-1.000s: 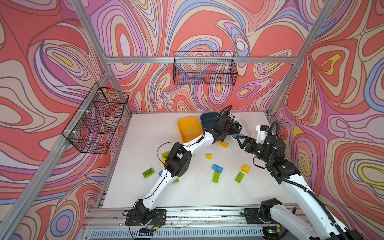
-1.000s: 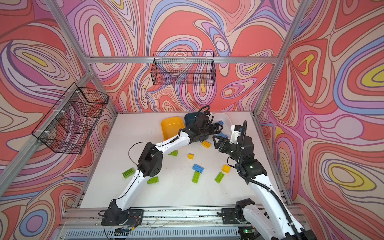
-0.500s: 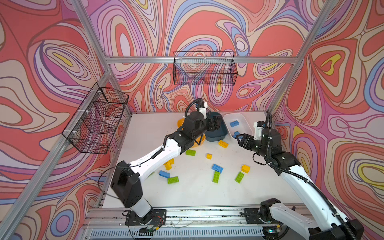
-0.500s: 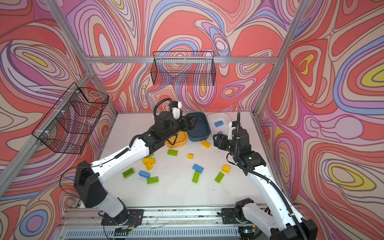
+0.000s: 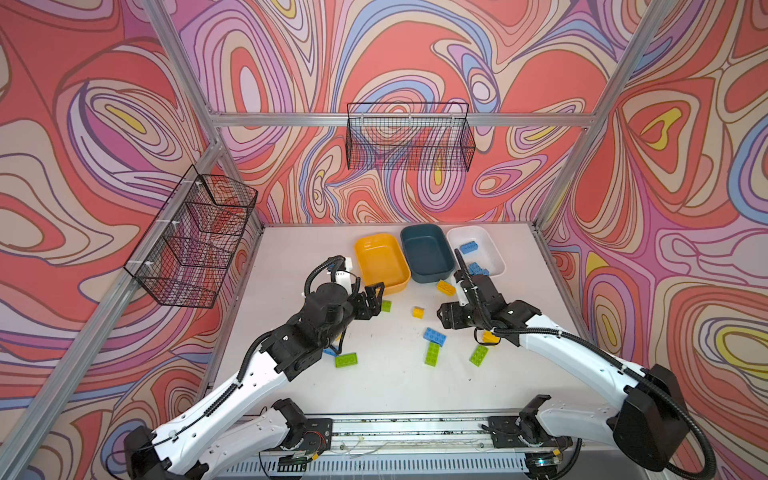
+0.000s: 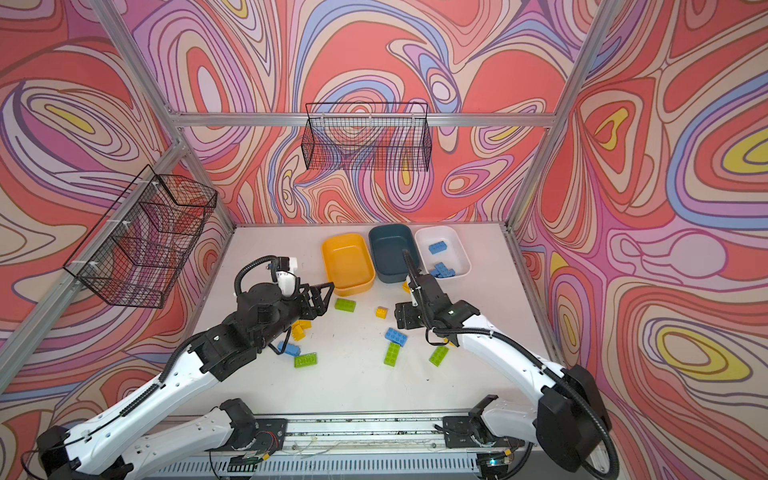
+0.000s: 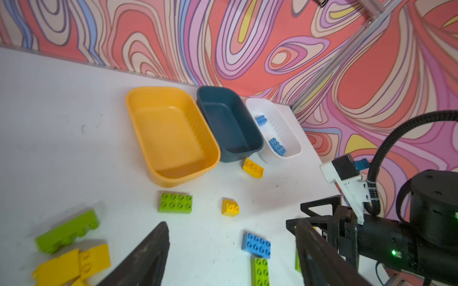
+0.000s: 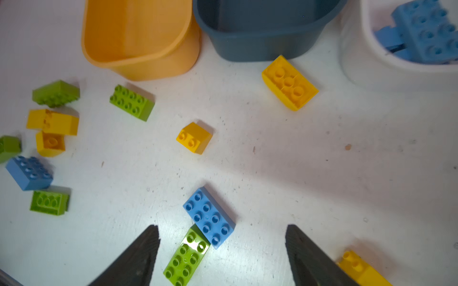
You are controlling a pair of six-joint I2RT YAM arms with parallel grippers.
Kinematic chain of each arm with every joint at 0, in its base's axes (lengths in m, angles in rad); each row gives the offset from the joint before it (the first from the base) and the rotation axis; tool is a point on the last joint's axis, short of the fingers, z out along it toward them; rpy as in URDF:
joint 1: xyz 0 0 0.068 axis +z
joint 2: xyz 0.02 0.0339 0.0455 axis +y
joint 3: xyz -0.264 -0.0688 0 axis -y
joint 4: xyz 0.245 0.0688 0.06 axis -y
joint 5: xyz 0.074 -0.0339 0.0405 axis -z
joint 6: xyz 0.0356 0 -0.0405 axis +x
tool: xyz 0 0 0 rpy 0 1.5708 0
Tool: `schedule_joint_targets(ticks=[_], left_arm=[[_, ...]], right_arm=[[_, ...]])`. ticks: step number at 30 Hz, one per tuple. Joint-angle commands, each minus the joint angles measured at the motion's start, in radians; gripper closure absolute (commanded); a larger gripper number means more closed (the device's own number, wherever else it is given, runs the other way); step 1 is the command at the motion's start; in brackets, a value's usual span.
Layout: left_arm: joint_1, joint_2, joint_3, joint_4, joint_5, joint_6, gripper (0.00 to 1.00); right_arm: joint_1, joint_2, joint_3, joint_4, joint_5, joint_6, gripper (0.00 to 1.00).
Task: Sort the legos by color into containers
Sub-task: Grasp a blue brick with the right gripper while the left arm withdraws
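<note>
The smooth white table (image 5: 395, 386), scuffed and speckled, carried everything, and two black wire baskets (image 5: 409, 139) hung on the patterned walls above it. At the table's far edge three glossy plastic tubs with rounded corners stood side by side: a yellow tub (image 5: 380, 262), a dark blue tub (image 5: 426, 251) and a white tub (image 5: 490, 243). Only the white one held bricks, several studded blue bricks (image 5: 468, 247). The left tool (image 5: 373, 300) hovered just in front of the yellow tub, its black pointed fingers apart with nothing between them. The right tool (image 5: 445, 316) hung over the table's middle, fingers likewise spread and holding nothing. Other legos lay loose on the table: a larger yellow brick (image 5: 445, 286) just beside the dark blue tub, a green brick (image 5: 386, 306) near the left tool, a blue brick (image 5: 435, 336) touching a second green brick (image 5: 432, 354) at one end, and a small sloped yellow brick (image 5: 418, 312) between the two tools.
</note>
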Motion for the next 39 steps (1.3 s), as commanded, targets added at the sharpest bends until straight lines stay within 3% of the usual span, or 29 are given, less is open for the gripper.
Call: schedule_joint_targets(ticks=[1, 11, 23, 39], left_arm=[[-0.001, -0.113, -0.065, -0.152, -0.056, -0.044, 0.2], [-0.001, -0.313, -0.167, -0.324, -0.107, -0.081, 0.2], [-0.001, -0.331, -0.197, -0.369, -0.112, -0.084, 0.2], [-0.001, -0.334, -0.232, -0.359, -0.101, -0.107, 0.21]], right_arm=[[0.041, 0.035, -0.016, 0.031, 0.037, -0.068, 0.16], [0.095, 0.18, -0.04, 0.091, -0.009, -0.112, 0.14], [0.114, 0.317, -0.054, 0.148, 0.05, -0.044, 0.17], [0.114, 0.342, -0.061, 0.182, 0.108, 0.017, 0.43]])
